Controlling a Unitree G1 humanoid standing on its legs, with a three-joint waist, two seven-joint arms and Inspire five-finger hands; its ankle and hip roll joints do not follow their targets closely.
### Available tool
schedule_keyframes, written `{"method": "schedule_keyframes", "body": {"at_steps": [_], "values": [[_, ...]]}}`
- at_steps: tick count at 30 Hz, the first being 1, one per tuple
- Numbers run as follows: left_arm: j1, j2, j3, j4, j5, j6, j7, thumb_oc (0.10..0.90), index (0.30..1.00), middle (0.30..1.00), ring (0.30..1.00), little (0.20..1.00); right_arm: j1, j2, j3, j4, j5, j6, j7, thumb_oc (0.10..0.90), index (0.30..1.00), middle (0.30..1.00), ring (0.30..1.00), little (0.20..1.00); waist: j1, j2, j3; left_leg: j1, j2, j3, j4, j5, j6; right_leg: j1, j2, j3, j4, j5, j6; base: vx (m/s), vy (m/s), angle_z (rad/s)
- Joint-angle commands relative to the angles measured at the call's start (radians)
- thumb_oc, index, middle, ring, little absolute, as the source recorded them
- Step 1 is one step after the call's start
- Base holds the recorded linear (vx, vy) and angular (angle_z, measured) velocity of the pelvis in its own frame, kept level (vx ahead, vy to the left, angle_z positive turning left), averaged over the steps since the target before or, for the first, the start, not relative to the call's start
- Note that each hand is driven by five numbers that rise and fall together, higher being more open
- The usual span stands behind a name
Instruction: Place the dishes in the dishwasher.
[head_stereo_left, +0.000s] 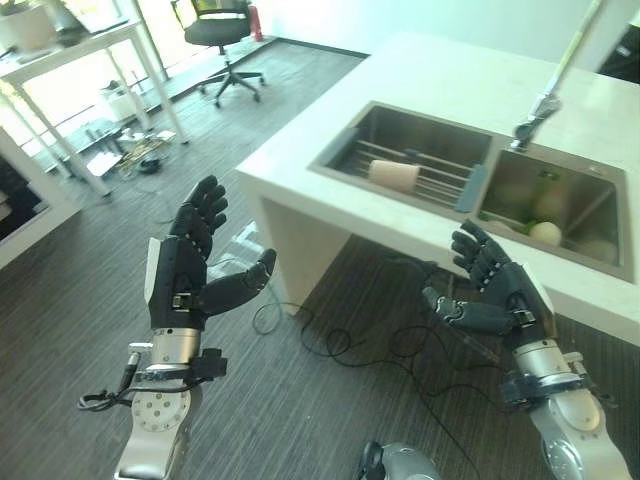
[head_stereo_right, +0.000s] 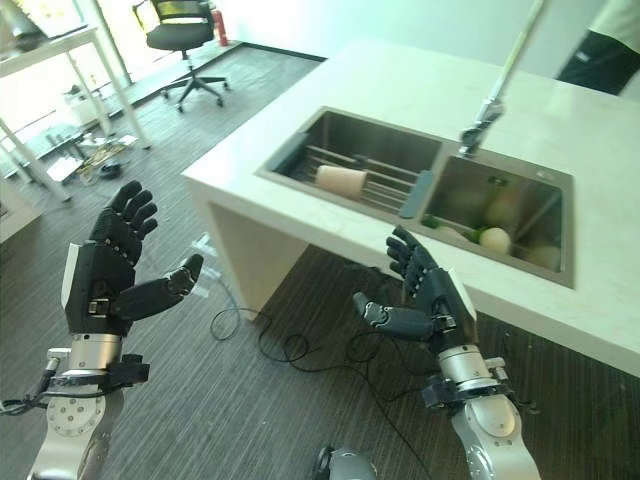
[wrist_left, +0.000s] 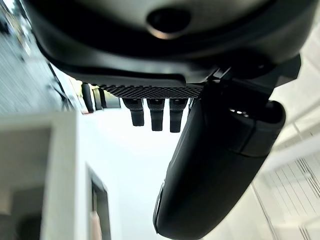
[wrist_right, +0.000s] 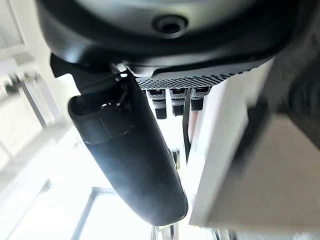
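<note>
Holding left hand and right hand up, fingers spread, grasping nothing, short of the counter. Cup lying sideways on sink rack.

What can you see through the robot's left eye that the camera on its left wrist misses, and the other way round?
Left eye view alone: the steel double sink in the white counter, a beige cup lying on its side on the wire rack, pale round objects in the other basin, the tall tap, a black office chair, and the right hand, open.

Left wrist view alone: a close look along the hand's underside toward a bright, blurred background.

Both: the dark left hand, open and holding nothing.
</note>
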Motion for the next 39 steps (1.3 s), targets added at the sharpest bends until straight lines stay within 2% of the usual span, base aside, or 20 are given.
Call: {"method": "schedule_keyframes", "body": {"at_steps": [1, 3, 4, 5, 6, 8, 11, 14, 17, 23, 24, 25, 26, 27, 28, 30, 33, 34, 36, 39], "values": [[-0.054, -0.006, 0.028, -0.080, -0.034, -0.142, 0.013, 0.800, 0.900, 0.900, 0.900, 0.900, -0.097, -0.009, -0.046, -0.092, 0.005, -0.119, 0.025, 0.800, 0.900, 0.900, 0.900, 0.900, 0.033, -0.003, -0.022, -0.033, -0.140, 0.011, -0.110, -0.006, 0.113, 0.070, -0.029, 0.027, -0.128, 0.028, 0.152, 0.23, 0.048, -0.90], [-0.036, -0.011, 0.046, -0.096, -0.050, -0.142, 0.005, 0.800, 0.900, 0.900, 0.900, 0.900, -0.121, -0.001, -0.040, -0.093, -0.004, -0.109, 0.032, 0.800, 0.900, 0.900, 0.900, 0.900, 0.040, 0.011, -0.016, -0.028, -0.145, -0.002, -0.268, 0.002, 0.119, 0.080, -0.003, 0.083, -0.128, 0.015, 0.164, 0.22, 0.115, -1.06], [-0.022, -0.008, 0.055, -0.112, -0.063, -0.141, -0.004, 0.800, 0.900, 0.900, 0.900, 0.900, -0.131, 0.008, -0.039, -0.100, -0.005, -0.110, 0.041, 0.800, 0.900, 0.900, 0.900, 0.900, 0.042, 0.041, -0.011, -0.119, -0.102, -0.045, -0.268, -0.039, 0.108, 0.087, 0.032, 0.117, -0.128, 0.001, 0.170, 0.16, 0.132, -0.93], [-0.020, -0.008, 0.058, -0.114, -0.068, -0.143, -0.007, 0.800, 0.900, 0.900, 0.900, 0.900, -0.131, 0.010, -0.040, -0.103, -0.006, -0.111, 0.042, 0.800, 0.900, 0.900, 0.900, 0.900, 0.044, 0.045, -0.012, -0.140, -0.096, -0.056, -0.268, -0.040, 0.107, 0.084, 0.037, 0.125, -0.128, 0.001, 0.171, 0.25, 0.186, -0.71], [-0.005, -0.005, 0.068, -0.124, -0.092, -0.148, -0.008, 0.800, 0.900, 0.900, 0.900, 0.900, -0.130, 0.008, -0.043, -0.116, -0.003, -0.109, 0.053, 0.800, 0.900, 0.900, 0.900, 0.900, 0.058, 0.065, -0.011, -0.218, -0.073, -0.143, -0.268, -0.034, 0.083, 0.104, 0.062, 0.157, -0.128, -0.024, 0.171, 0.21, 0.151, -0.81], [0.004, -0.010, 0.079, -0.128, -0.120, -0.157, -0.009, 0.800, 0.900, 0.900, 0.900, 0.900, -0.142, 0.001, -0.038, -0.123, -0.006, -0.106, 0.055, 0.800, 0.900, 0.900, 0.900, 0.900, 0.073, 0.076, -0.015, -0.277, -0.056, -0.215, -0.268, 0.011, 0.069, 0.121, 0.085, 0.189, -0.128, -0.047, 0.160, 0.25, 0.178, -1.28], [0.005, -0.018, 0.096, -0.128, -0.172, -0.159, -0.031, 0.800, 0.900, 0.900, 0.900, 0.900, -0.149, -0.021, -0.036, -0.123, -0.009, -0.111, 0.045, 0.800, 0.900, 0.900, 0.900, 0.900, 0.080, 0.075, -0.019, -0.282, -0.044, -0.203, -0.268, 0.008, 0.070, 0.152, 0.078, 0.192, -0.128, -0.072, 0.161, 0.21, 0.208, -0.93], [-0.022, -0.010, 0.105, -0.115, -0.196, -0.158, -0.049, 0.800, 0.900, 0.900, 0.900, 0.900, -0.124, -0.021, -0.069, -0.127, 0.007, -0.121, 0.060, 0.800, 0.900, 0.900, 0.900, 0.900, 0.063, 0.075, -0.031, -0.258, -0.034, -0.167, -0.268, -0.015, 0.081, 0.177, 0.045, 0.169, -0.128, -0.069, 0.181, 0.23, 0.280, -0.50], [-0.071, 0.012, 0.112, -0.116, -0.211, -0.111, -0.106, 0.800, 0.900, 0.900, 0.900, 0.900, -0.086, 0.001, -0.120, -0.151, 0.025, -0.087, 0.057, 0.800, 0.900, 0.900, 0.900, 0.900, 0.061, 0.071, -0.055, -0.231, -0.080, -0.163, -0.268, -0.056, 0.116, 0.217, 0.006, 0.144, -0.128, -0.057, 0.217, 0.38, 0.444, 0.00], [-0.093, 0.035, 0.125, -0.127, -0.181, -0.065, -0.191, 0.800, 0.900, 0.900, 0.900, 0.900, -0.096, 0.048, -0.126, -0.140, 0.000, -0.064, 0.037, 0.800, 0.900, 0.900, 0.900, 0.900, 0.073, 0.066, -0.072, -0.203, -0.149, -0.198, -0.268, -0.092, 0.175, 0.266, -0.003, 0.128, -0.128, 0.070, 0.263, 0.22, 0.263, 0.24], [-0.094, 0.040, 0.133, -0.131, -0.203, -0.060, -0.217, 0.800, 0.900, 0.900, 0.900, 0.900, -0.093, 0.058, -0.129, -0.145, -0.003, -0.055, 0.039, 0.800, 0.900, 0.900, 0.900, 0.900, 0.072, 0.072, -0.074, -0.190, -0.162, -0.205, -0.268, -0.101, 0.188, 0.265, 0.004, 0.121, -0.086, 0.117, 0.272, 0.26, 0.350, 0.13], [-0.096, 0.038, 0.139, -0.141, -0.224, -0.067, -0.243, 0.800, 0.900, 0.900, 0.900, 0.900, -0.086, 0.072, -0.124, -0.152, -0.012, -0.046, 0.049, 0.800, 0.900, 0.900, 0.900, 0.900, 0.069, 0.076, -0.072, -0.176, -0.182, -0.215, -0.268, -0.114, 0.202, 0.207, 0.002, 0.132, 0.047, 0.145, 0.277, 0.23, 0.349, 0.13], [-0.096, 0.035, 0.138, -0.151, -0.213, -0.069, -0.251, 0.800, 0.900, 0.900, 0.900, 0.900, -0.087, 0.084, -0.114, -0.149, -0.023, -0.042, 0.060, 0.800, 0.900, 0.900, 0.900, 0.900, 0.062, 0.082, -0.068, -0.160, -0.180, -0.213, -0.268, -0.122, 0.205, 0.160, 0.004, 0.135, 0.095, 0.149, 0.269, 0.13, 0.229, 0.08], [-0.096, 0.034, 0.138, -0.155, -0.209, -0.069, -0.254, 0.800, 0.900, 0.900, 0.900, 0.900, -0.088, 0.086, -0.109, -0.149, -0.029, -0.040, 0.065, 0.800, 0.900, 0.900, 0.900, 0.900, 0.061, 0.082, -0.067, -0.158, -0.180, -0.209, -0.268, -0.125, 0.206, 0.143, 0.002, 0.137, 0.107, 0.145, 0.266, 0.10, 0.047, 0.12], [-0.112, 0.046, 0.135, -0.172, -0.199, -0.063, -0.246, 0.800, 0.900, 0.900, 0.900, 0.900, -0.091, 0.075, -0.106, -0.146, -0.026, -0.044, 0.080, 0.800, 0.900, 0.900, 0.900, 0.900, 0.064, 0.075, -0.063, -0.156, -0.176, -0.202, -0.268, -0.125, 0.195, 0.128, 0.015, 0.109, -0.017, 0.120, 0.248, 0.07, -0.042, 0.06], [-0.126, 0.049, 0.133, -0.176, -0.208, -0.045, -0.247, 0.800, 0.900, 0.900, 0.900, 0.900, -0.095, 0.062, -0.113, -0.139, -0.013, -0.053, 0.082, 0.800, 0.900, 0.900, 0.900, 0.900, 0.059, 0.069, -0.050, -0.148, -0.169, -0.205, -0.268, -0.129, 0.185, 0.120, 0.012, 0.104, -0.128, 0.119, 0.237, 0.04, -0.123, -0.12], [-0.137, 0.060, 0.118, -0.183, -0.149, -0.005, -0.265, 0.800, 0.900, 0.900, 0.900, 0.900, -0.107, 0.035, -0.130, -0.125, 0.021, -0.052, 0.089, 0.800, 0.900, 0.900, 0.900, 0.900, 0.044, 0.048, -0.036, -0.138, -0.167, -0.202, -0.268, -0.150, 0.176, 0.031, -0.029, 0.149, -0.128, 0.100, 0.247, 0.00, -0.208, -0.06], [-0.135, 0.061, 0.117, -0.181, -0.138, -0.007, -0.269, 0.800, 0.900, 0.900, 0.900, 0.900, -0.108, 0.034, -0.131, -0.122, 0.021, -0.052, 0.094, 0.800, 0.900, 0.900, 0.900, 0.900, 0.042, 0.047, -0.036, -0.135, -0.167, -0.201, -0.268, -0.151, 0.175, 0.031, -0.031, 0.151, -0.128, 0.101, 0.247, 0.06, -0.243, 0.19], [-0.128, 0.084, 0.097, -0.192, -0.058, 0.024, -0.299, 0.800, 0.900, 0.900, 0.900, 0.900, -0.120, 0.011, -0.123, -0.128, 0.022, -0.031, 0.086, 0.800, 0.900, 0.900, 0.900, 0.900, 0.049, 0.046, -0.043, -0.128, -0.157, -0.190, -0.268, -0.153, 0.166, 0.043, -0.027, 0.143, -0.128, 0.055, 0.237, 0.04, -0.223, 0.17], [-0.153, 0.159, 0.095, -0.183, -0.031, 0.102, -0.339, 0.800, 0.900, 0.900, 0.900, 0.900, -0.153, -0.014, -0.101, -0.121, 0.022, 0.000, 0.050, 0.800, 0.900, 0.900, 0.900, 0.900, 0.051, 0.054, -0.059, -0.125, -0.147, -0.177, -0.268, -0.154, 0.157, 0.053, -0.025, 0.138, -0.128, 0.033, 0.232, 0.02, -0.179, 0.00]]}}
